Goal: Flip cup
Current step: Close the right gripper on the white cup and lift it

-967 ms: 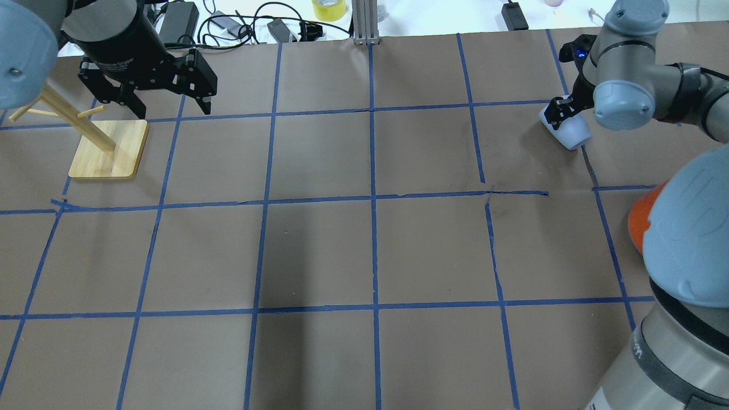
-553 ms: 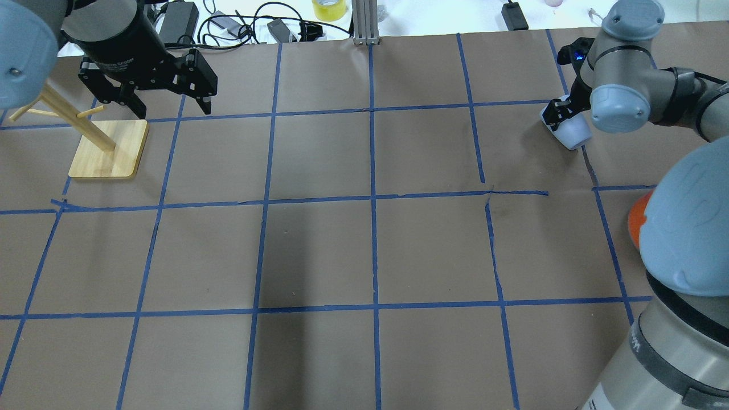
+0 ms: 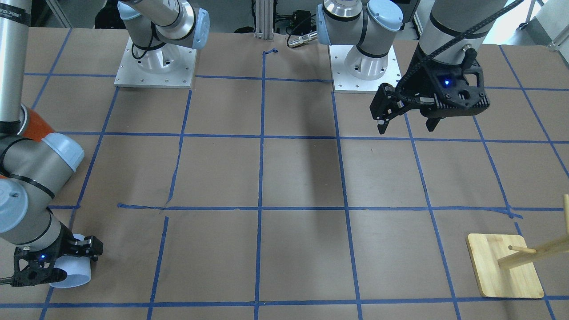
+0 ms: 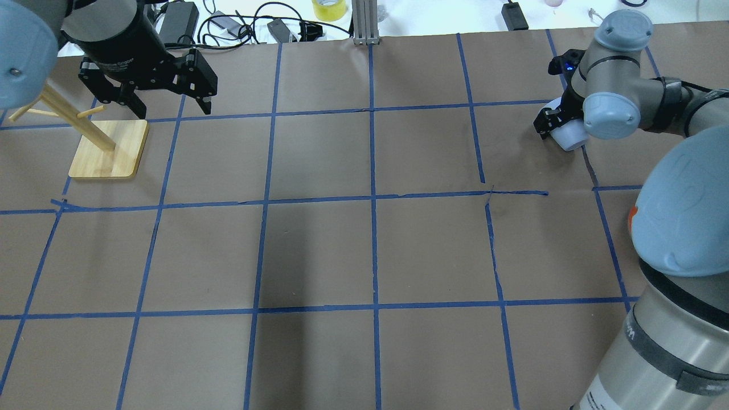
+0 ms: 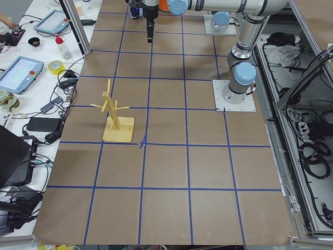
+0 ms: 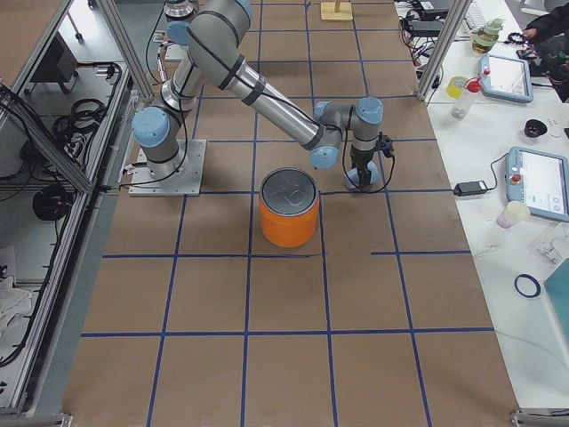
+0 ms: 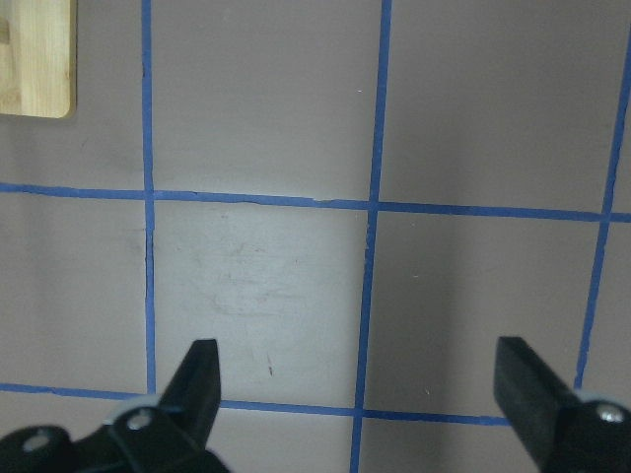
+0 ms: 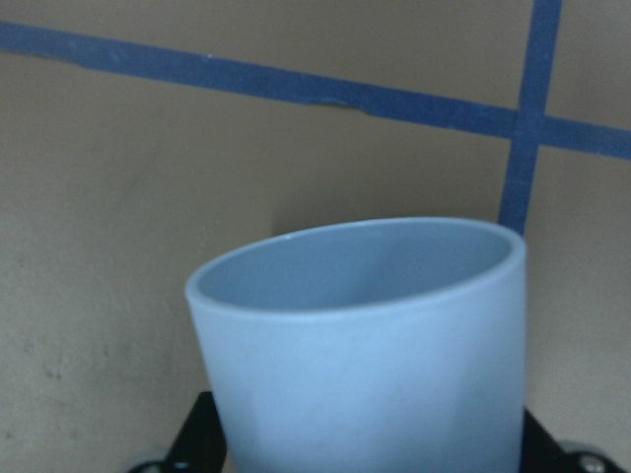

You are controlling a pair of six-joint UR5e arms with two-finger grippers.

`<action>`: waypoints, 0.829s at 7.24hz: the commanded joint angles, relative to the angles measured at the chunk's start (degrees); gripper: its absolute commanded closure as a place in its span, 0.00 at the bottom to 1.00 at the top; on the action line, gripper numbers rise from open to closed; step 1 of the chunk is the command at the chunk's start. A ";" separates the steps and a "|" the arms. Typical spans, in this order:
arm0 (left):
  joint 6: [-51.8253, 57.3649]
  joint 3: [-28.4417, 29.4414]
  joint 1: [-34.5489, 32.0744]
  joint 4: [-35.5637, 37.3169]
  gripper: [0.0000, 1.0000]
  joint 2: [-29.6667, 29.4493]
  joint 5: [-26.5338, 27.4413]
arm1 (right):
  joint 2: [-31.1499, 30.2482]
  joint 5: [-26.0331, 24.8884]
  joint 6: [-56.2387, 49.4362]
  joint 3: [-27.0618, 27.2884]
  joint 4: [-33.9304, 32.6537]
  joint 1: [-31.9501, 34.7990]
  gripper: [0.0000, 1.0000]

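The pale blue cup [image 4: 569, 138] is at the table's far right, tilted on its side between the fingers of my right gripper [image 4: 555, 122], which is only starting to close on it. In the front-facing view the cup [image 3: 75, 270] lies low over the paper with its rim toward that camera, between the gripper's fingers. The right wrist view shows the open rim [image 8: 360, 296] pointing toward the camera. I cannot tell whether it touches the table. My left gripper [image 4: 172, 109] is open and empty, high over the far left; it also shows in the left wrist view [image 7: 360, 360].
A big orange can [image 6: 289, 212] with a silver top stands near the right arm. A wooden peg rack [image 4: 108, 149] stands far left, under the left gripper. Cables and a yellow tape roll [image 4: 329, 8] lie beyond the far edge.
My right wrist has turned and shifted slightly left and nearer, and lowered, while the cup has stayed as it was. The left arm has not moved.
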 commanded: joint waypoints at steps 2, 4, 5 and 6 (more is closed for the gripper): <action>0.04 0.00 0.00 0.00 0.00 0.00 0.09 | -2.58 1.85 -3.52 -0.73 0.80 0.00 0.97; 0.04 0.00 0.00 0.00 0.00 0.00 0.09 | -5.93 4.47 -10.97 -0.99 1.32 2.35 0.96; 0.04 0.00 0.00 0.00 0.00 0.00 0.09 | -6.38 4.58 -14.68 -1.08 0.89 8.20 0.94; 0.04 0.00 0.00 0.00 0.00 0.00 0.09 | -6.30 4.49 -15.50 -1.25 0.80 14.09 0.93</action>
